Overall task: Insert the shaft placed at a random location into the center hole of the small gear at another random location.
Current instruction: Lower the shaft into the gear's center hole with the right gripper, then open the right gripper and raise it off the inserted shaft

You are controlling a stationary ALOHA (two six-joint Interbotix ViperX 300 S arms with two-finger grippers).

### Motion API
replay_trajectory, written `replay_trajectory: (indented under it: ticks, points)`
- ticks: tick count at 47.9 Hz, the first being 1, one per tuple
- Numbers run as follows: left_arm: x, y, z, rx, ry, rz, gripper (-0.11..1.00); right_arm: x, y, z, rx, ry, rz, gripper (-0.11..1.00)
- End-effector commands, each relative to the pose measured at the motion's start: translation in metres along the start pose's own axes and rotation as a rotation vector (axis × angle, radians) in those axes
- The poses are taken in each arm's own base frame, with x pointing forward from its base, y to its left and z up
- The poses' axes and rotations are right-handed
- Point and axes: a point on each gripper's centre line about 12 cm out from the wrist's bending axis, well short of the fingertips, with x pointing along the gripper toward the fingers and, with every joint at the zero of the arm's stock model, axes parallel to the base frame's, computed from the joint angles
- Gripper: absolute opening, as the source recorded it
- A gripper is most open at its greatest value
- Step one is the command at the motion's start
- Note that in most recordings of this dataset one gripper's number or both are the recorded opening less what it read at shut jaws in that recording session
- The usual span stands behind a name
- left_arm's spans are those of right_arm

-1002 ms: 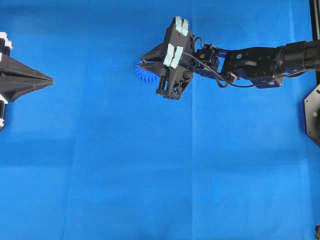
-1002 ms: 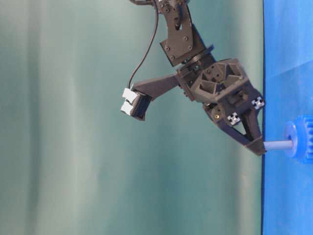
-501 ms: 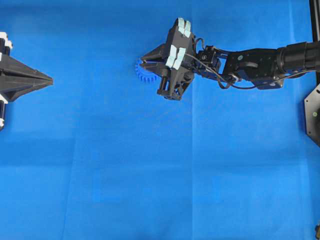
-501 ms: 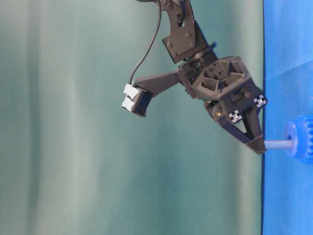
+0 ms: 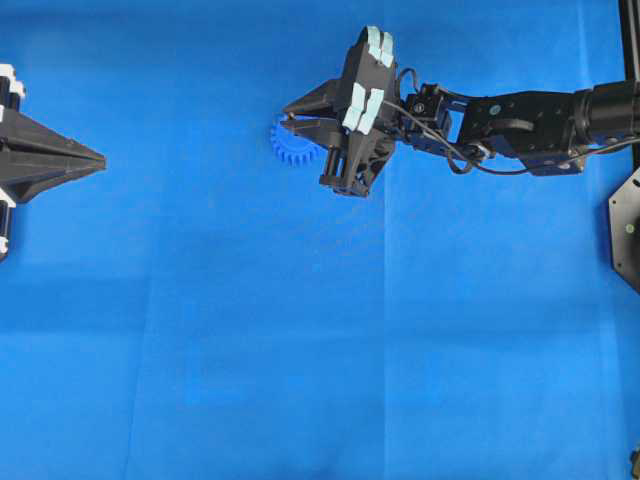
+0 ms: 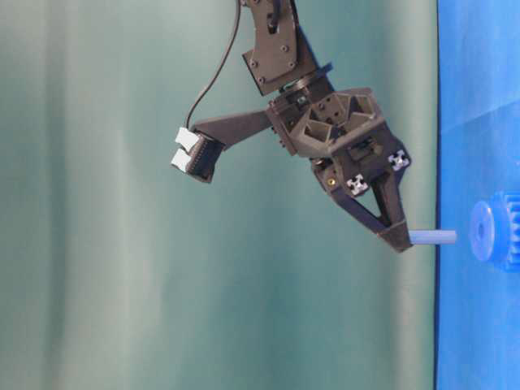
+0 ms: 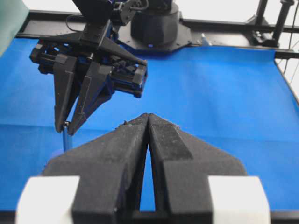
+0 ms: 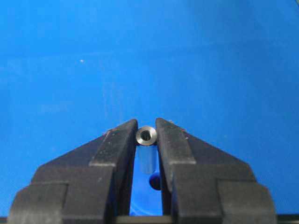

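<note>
Table-level exterior view: your right gripper (image 6: 404,240) pinches one end of the short silvery-grey metal shaft (image 6: 432,237), jaws closed tight on it, with the pin's free end pointing at the small bright blue toothed plastic gear (image 6: 493,236) and stopping just short of it — a clear gap shows between the tip and the raised hub. The dark center hole (image 6: 479,233) faces the shaft and looks close to in line with it. From overhead, the gear (image 5: 294,146) lies on the cloth just left of the gripper (image 5: 287,122), partly hidden under it. The right wrist camera looks down the shaft (image 8: 146,136), clamped between both fingers (image 8: 114,151), with a dark spot below it that may be the hole. Your left gripper (image 7: 148,122) sits shut and empty, well away from the gear on the left.

What could go wrong from here — the pin is held only by its end, so a slight tilt in the grip may land the tip on the hub face instead of the bore, and the light gear could slide or tip on the cloth. A skewed entry might also jam the shaft or twist it out of the jaws.

Gear and arms work over a smooth blue cloth (image 5: 300,350) marked by faint fold creases; behind it hangs a plain grey-green curtain (image 6: 106,244).
</note>
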Motion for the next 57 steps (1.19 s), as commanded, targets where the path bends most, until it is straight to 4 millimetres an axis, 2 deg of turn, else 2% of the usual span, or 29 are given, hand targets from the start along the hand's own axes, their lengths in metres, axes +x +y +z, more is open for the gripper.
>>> replay_trajectory:
  ticks: [1, 16, 57]
  points:
    - [0.001, 0.0, 0.004, 0.0, -0.014, 0.001, 0.0, -0.005, 0.002, 0.013, -0.003, -0.042, 0.006, 0.03]
    - [0.001, 0.0, 0.004, 0.0, -0.014, 0.001, 0.0, 0.006, -0.007, -0.003, 0.0, -0.037, -0.019, 0.03]
    - [0.002, 0.0, 0.004, 0.0, -0.012, 0.001, 0.0, 0.028, -0.012, -0.041, 0.009, 0.039, -0.036, 0.03]
